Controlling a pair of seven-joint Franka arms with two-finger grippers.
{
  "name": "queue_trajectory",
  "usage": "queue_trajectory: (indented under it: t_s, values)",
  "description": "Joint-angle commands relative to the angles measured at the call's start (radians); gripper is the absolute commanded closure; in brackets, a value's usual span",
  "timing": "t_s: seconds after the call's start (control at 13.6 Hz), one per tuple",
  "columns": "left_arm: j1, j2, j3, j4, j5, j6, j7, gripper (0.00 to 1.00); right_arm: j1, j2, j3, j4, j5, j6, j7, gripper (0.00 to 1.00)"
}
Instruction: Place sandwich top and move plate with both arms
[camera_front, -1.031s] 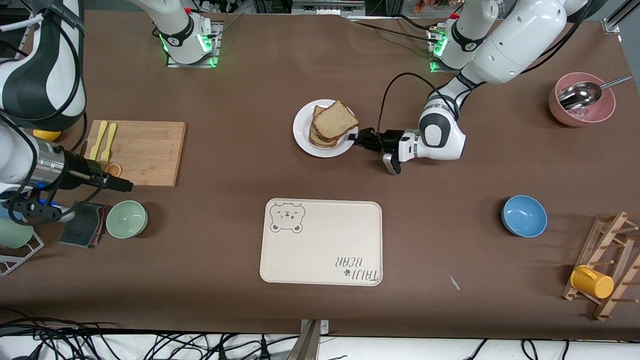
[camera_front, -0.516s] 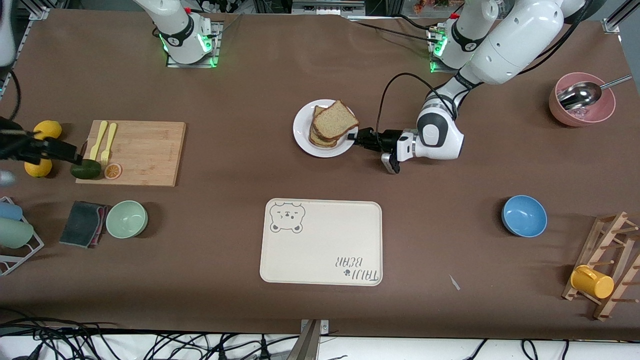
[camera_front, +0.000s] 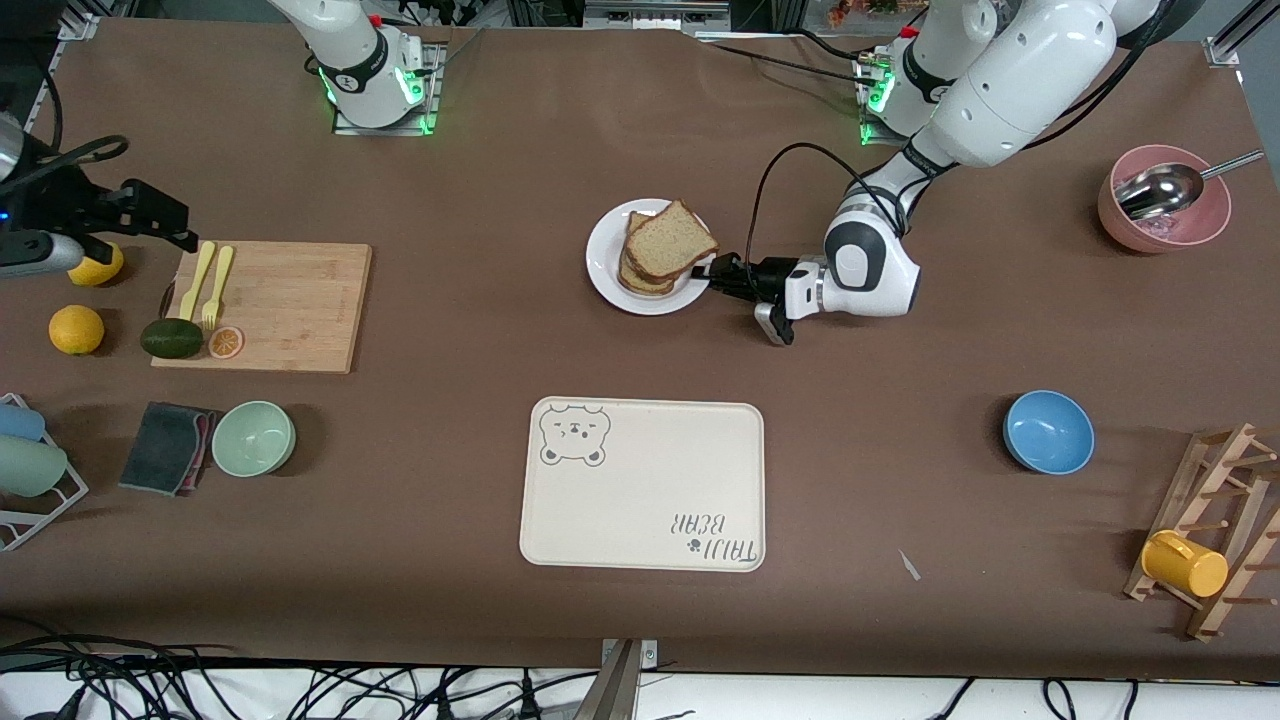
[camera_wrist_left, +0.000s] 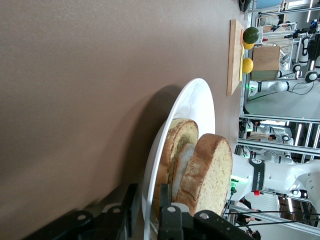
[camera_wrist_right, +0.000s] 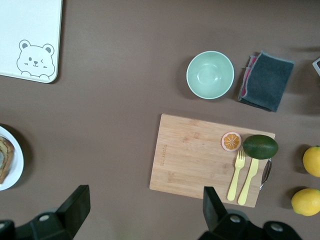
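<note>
The sandwich top (camera_front: 670, 240), a speckled light-brown slice, lies on the stacked sandwich on the white plate (camera_front: 605, 262) at mid-table. In the left wrist view the slice (camera_wrist_left: 210, 165) leans over the lower bread on the plate (camera_wrist_left: 197, 100). My left gripper (camera_front: 712, 275) lies low at the plate's rim on the left arm's end; its open fingers straddle the rim (camera_wrist_left: 150, 220), one under and one above. My right gripper (camera_front: 170, 218) hangs open and empty in the air over the table's right-arm end, above the brown cloth beside the cutting board (camera_wrist_right: 145, 210).
A wooden cutting board (camera_front: 285, 305) carries a yellow fork and knife, an orange slice and an avocado, with lemons beside it. A green bowl (camera_front: 253, 438) and grey cloth lie nearer the camera. The bear tray (camera_front: 643, 484), blue bowl (camera_front: 1048, 431), pink bowl with spoon (camera_front: 1163, 205) and mug rack also stand here.
My left gripper has barely moved, and its fingers still straddle the plate's rim. My right arm has swung off the cutting board toward the table's end and risen.
</note>
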Motion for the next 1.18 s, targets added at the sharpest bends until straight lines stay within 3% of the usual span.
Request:
queue_trajectory:
  t_s: [0.0,0.07,0.15,1.1]
  values:
    - [-0.024,0.012,0.008,0.009,-0.020,0.022,0.029,0.88,-0.015,-0.032,-0.006,-0.047,-0.029,0.052,-0.010,0.00]
    - [-0.024,0.012,0.008,0.010,-0.020,0.022,0.029,0.98,-0.007,-0.032,-0.009,-0.059,-0.034,0.053,-0.008,0.00]
    - [-0.024,0.012,0.008,0.009,-0.020,0.022,0.029,1.00,-0.005,-0.034,-0.042,-0.059,-0.025,0.066,-0.006,0.00]
    - [-0.007,-0.077,0.049,0.013,-0.021,0.001,-0.040,1.00,0.008,-0.015,-0.086,-0.036,-0.028,0.045,0.065,0.00]
